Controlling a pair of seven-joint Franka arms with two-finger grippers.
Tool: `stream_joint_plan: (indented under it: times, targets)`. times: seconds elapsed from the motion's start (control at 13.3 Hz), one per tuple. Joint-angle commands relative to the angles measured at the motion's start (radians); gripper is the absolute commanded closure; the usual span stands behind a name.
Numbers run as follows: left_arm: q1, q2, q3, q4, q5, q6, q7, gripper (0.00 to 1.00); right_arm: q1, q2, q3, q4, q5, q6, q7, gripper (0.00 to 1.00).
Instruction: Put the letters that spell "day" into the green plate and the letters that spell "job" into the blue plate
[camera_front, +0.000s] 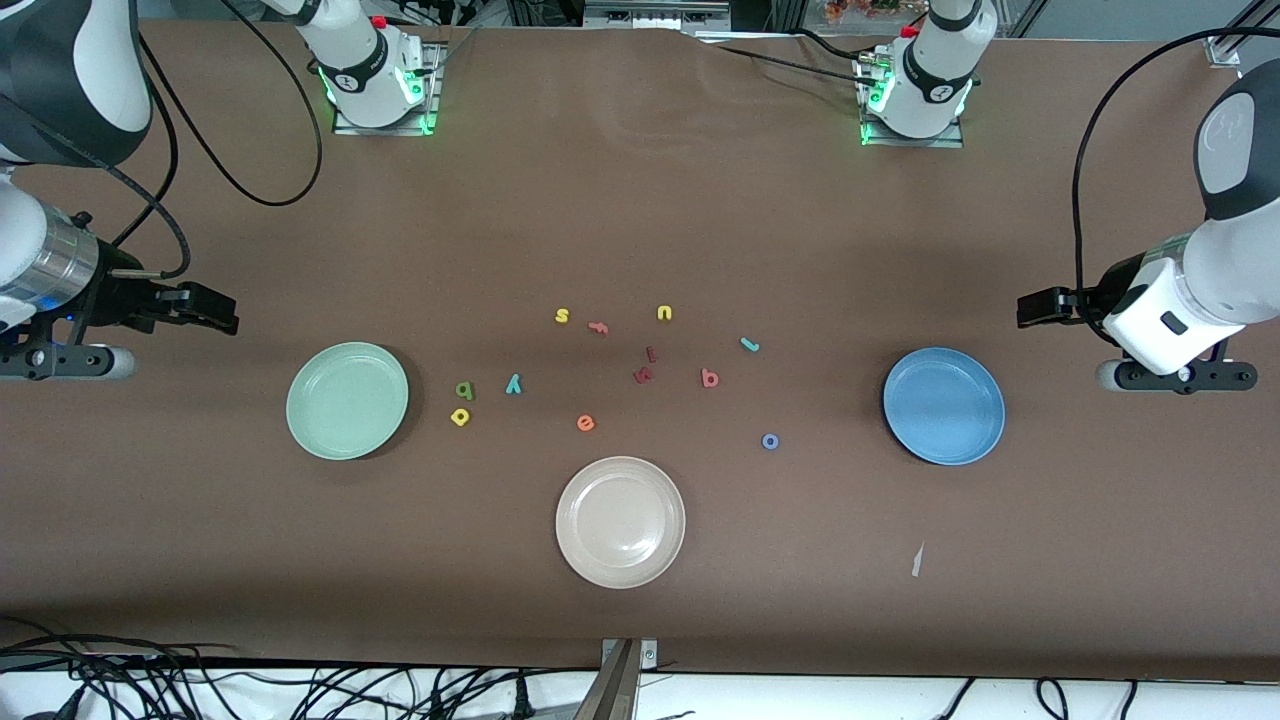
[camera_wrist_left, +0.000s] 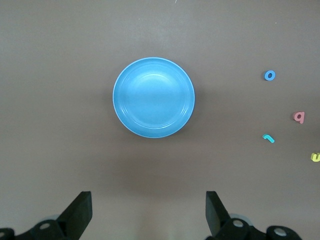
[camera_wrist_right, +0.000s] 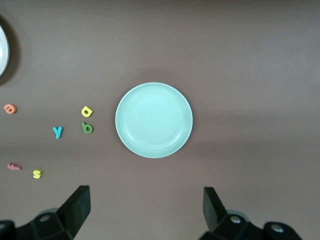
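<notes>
With both end effectors wide and empty, the left end effector up over the tabletop by the blue plate and the right end effector by the green plate, I'd first descend squarely on the dark green letter just beside the green plate, keeping off its yellow neighbour.

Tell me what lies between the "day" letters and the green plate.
Nothing visible does. The dark green letter, the yellow letter and the teal "y" lie on bare table beside the green plate, toward the middle of the table. The open right gripper hangs high over the table, by the plate.
</notes>
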Motion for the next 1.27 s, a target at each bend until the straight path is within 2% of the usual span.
stream_joint_plan:
  times: [0.0,1.2]
  targets:
    - [0.001,-0.011,0.002,0.005,-0.018,-0.016,0.021,0.0,-0.005,0.005,-0.001,0.019,-0.001,0.012,-0.029,0.0]
    - [0.0,-0.011,0.002,0.005,-0.019,-0.016,0.021,0.0,-0.018,0.005,0.002,0.016,0.011,0.03,-0.07,0.0]
